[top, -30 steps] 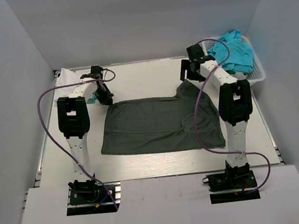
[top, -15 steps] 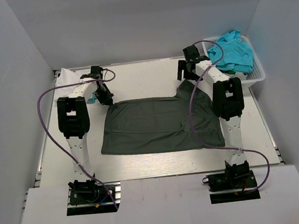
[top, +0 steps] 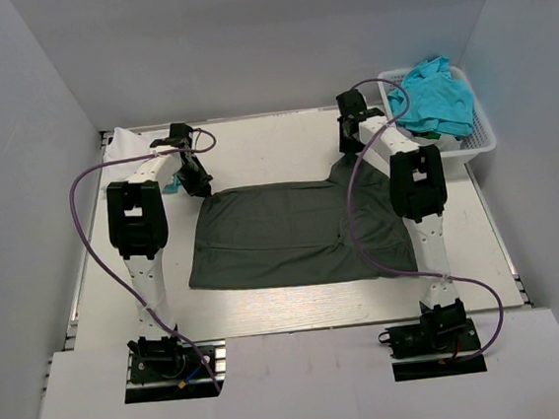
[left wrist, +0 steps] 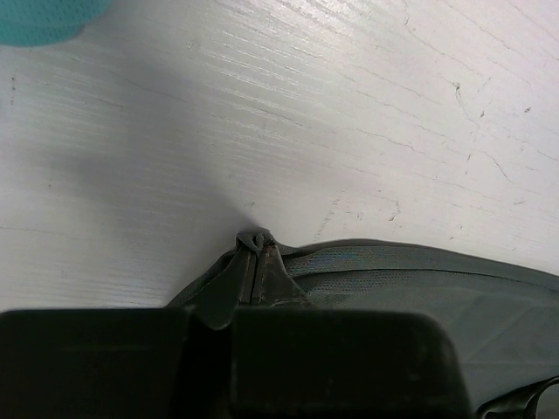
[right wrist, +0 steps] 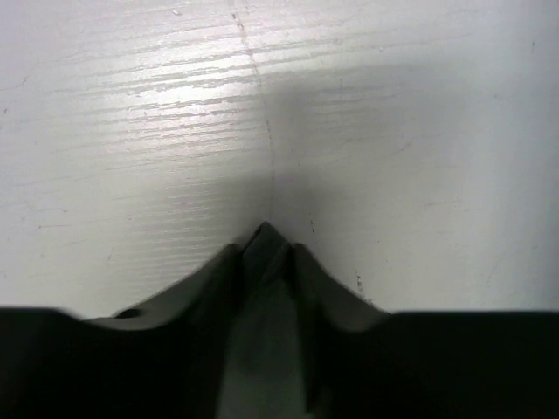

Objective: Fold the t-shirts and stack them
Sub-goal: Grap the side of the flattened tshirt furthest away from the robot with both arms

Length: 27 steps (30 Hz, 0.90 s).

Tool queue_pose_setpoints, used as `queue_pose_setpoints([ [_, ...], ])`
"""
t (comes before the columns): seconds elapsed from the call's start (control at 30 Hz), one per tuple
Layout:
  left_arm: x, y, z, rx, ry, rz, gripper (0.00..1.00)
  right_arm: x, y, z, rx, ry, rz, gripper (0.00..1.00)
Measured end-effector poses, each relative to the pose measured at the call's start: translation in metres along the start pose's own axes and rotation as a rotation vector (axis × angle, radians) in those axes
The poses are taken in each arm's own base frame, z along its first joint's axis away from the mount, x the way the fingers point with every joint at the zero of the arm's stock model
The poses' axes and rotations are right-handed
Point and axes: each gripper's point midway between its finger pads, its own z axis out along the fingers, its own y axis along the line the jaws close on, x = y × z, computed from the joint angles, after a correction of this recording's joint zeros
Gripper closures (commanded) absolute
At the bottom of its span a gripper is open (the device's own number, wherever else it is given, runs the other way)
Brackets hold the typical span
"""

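A dark charcoal t-shirt (top: 292, 233) lies spread flat on the white table. My left gripper (top: 199, 186) is at its far left corner, shut on the hem (left wrist: 256, 246) with a small fold pinched between the fingertips. My right gripper (top: 351, 151) is at the far right corner by the sleeve. Its jaws are closing on a peak of dark cloth (right wrist: 265, 240) that stands up between the two fingers. Turquoise t-shirts (top: 434, 98) are heaped in the basket. A white t-shirt (top: 121, 148) lies at the far left, with a teal bit (top: 171, 185) beside the left arm.
The white lattice basket (top: 481, 141) stands at the far right corner, close to the right arm. Grey walls close in the table on three sides. A teal cloth edge (left wrist: 44, 19) shows just beyond the left gripper. Purple cables loop off both arms.
The right arm has swung left, away from the basket, to the dark shirt's far right corner, and its jaws are closing on the cloth. The left gripper has kept still.
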Motion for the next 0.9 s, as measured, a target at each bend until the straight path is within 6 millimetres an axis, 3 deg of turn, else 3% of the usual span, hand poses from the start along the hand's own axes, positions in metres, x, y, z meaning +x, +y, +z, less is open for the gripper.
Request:
queue_pose_setpoints([
  [0.17,0.000,0.000,0.000,0.000,0.000,0.009,1.00,0.000,-0.001,0.000,0.026,-0.009,-0.023,1.00],
  [0.4,-0.009,-0.003,-0.005,-0.006,-0.010,0.020,1.00,-0.007,-0.008,-0.002,0.065,-0.025,-0.046,1.00],
  [0.63,-0.051,-0.027,-0.018,0.041,-0.093,0.023,1.00,-0.045,-0.011,-0.012,0.083,-0.133,-0.061,1.00],
  [0.73,-0.059,-0.031,-0.023,0.059,-0.113,0.023,1.00,-0.057,-0.011,-0.017,0.077,-0.174,-0.062,1.00],
  [0.9,-0.055,-0.028,-0.019,0.058,-0.103,0.034,1.00,-0.045,-0.013,-0.040,0.051,-0.165,-0.062,1.00],
])
